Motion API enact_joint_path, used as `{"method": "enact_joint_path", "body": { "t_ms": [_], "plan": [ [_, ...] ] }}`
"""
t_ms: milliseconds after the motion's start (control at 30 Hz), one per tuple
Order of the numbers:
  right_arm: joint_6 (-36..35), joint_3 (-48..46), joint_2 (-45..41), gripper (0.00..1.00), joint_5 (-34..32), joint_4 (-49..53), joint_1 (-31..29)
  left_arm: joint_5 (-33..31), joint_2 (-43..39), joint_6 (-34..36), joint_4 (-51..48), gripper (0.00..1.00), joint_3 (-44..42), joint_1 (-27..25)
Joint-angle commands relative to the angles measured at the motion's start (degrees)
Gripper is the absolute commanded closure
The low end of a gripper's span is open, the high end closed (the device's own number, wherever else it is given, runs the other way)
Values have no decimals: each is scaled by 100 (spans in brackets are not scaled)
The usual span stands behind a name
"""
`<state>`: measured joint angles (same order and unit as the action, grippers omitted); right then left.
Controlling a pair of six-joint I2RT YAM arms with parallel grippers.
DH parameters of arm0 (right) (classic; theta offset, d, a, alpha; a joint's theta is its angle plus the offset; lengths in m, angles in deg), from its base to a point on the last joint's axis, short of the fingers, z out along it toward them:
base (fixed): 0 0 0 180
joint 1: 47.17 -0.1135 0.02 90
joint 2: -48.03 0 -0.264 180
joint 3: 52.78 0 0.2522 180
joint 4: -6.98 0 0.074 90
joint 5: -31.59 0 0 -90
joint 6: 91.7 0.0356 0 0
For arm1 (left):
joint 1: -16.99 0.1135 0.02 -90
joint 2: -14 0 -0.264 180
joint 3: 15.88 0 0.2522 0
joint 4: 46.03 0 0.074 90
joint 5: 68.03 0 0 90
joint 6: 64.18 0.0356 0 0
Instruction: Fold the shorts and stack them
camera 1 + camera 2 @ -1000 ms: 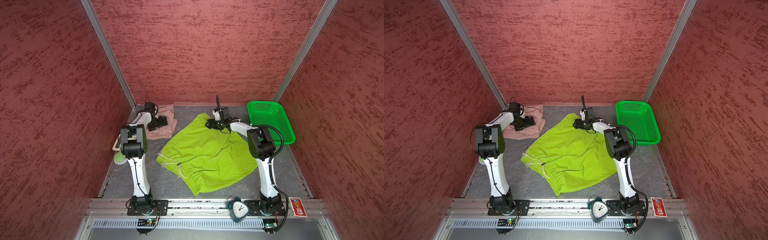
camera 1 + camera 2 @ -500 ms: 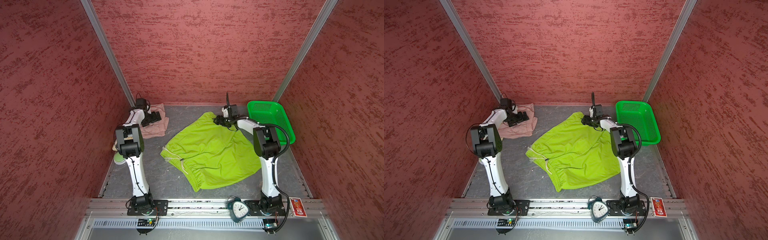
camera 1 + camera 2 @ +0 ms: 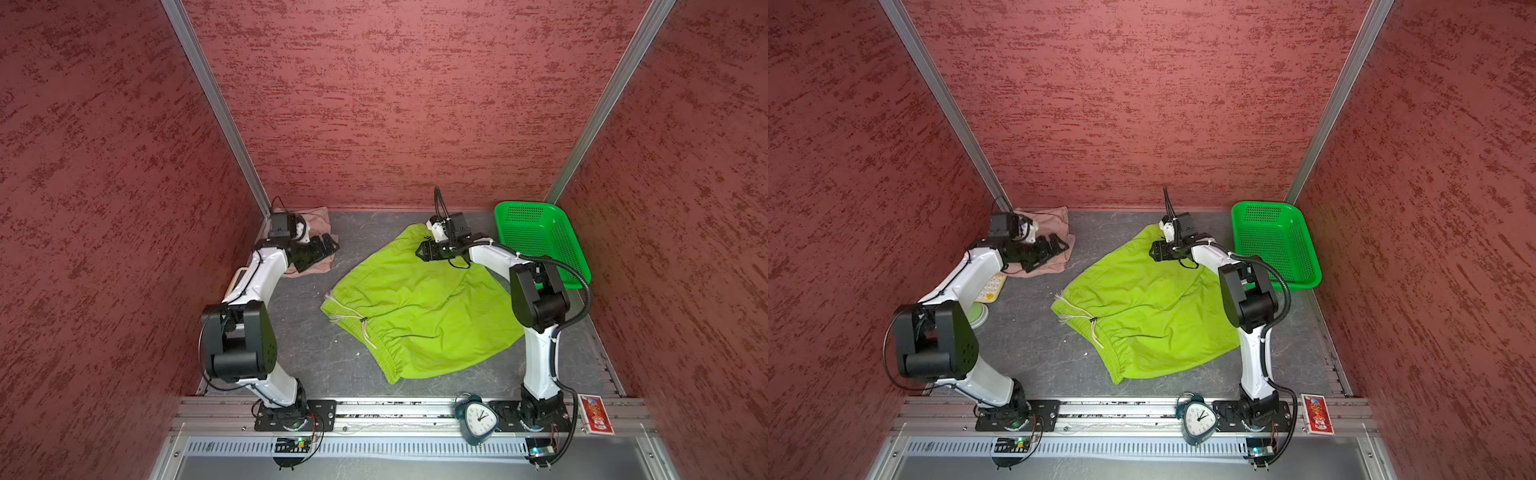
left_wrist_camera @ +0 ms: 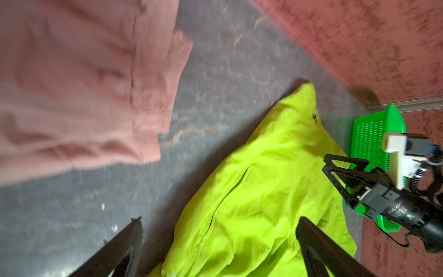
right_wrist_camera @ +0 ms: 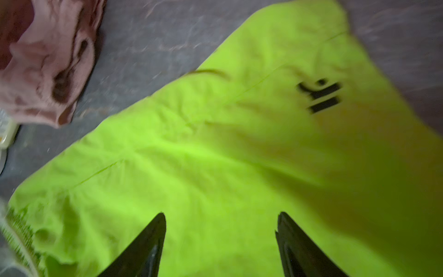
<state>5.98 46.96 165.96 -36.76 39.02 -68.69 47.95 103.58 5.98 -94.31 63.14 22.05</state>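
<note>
Where the near rail ends, the lime green shorts (image 3: 419, 307) lie spread and rumpled across the middle of the surface (image 3: 316, 353), with the drawstring waist toward the near left. Farther back, the right tool (image 3: 420, 252) hangs over their far leg, jaws apart, gripping nothing. Farthest, the left tool (image 3: 330, 243), spread wide and empty, hangs over the pink shorts (image 3: 320, 216) bunched in the far left corner.

My two top views sit high above the near edge of the table (image 3: 307, 349), looking steeply down and toward the back wall (image 3: 395, 104); they share almost the whole scene. My left wrist camera rides low and close, facing across the lime green shorts (image 4: 259, 191) to the basket (image 4: 369, 136), with the pink shorts (image 4: 72, 84) alongside. My right wrist camera sits closer still over the lime green shorts, sharing both pairs with it.
</note>
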Motion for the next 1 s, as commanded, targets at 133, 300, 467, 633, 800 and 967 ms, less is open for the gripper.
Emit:
{"method": "enact_joint_path", "body": {
  "t_ms": [133, 300, 467, 633, 800, 967],
  "plan": [
    [-257, -814, -508, 26, 326, -296, -260, -578, -953, -636, 165, 1, -1550, -155],
    [-176, -937, -416, 26, 491, -396, -353, -480, -808, -610, 330, 1, -1883, -261],
    [-33, -1011, -465, 26, 630, -564, -370, -463, -644, -508, 454, 0, -1956, -502],
    [7, -1112, -558, 26, 709, -623, -368, -657, -308, -237, 421, 35, -1830, -568],
    [-41, -1267, -613, 26, 592, -490, -364, -1257, -14, 197, 166, 99, -1181, -509],
    [-24, -1387, -629, 27, 500, -476, -371, -1662, 842, 803, -99, 100, 337, -392]
  ]
}}
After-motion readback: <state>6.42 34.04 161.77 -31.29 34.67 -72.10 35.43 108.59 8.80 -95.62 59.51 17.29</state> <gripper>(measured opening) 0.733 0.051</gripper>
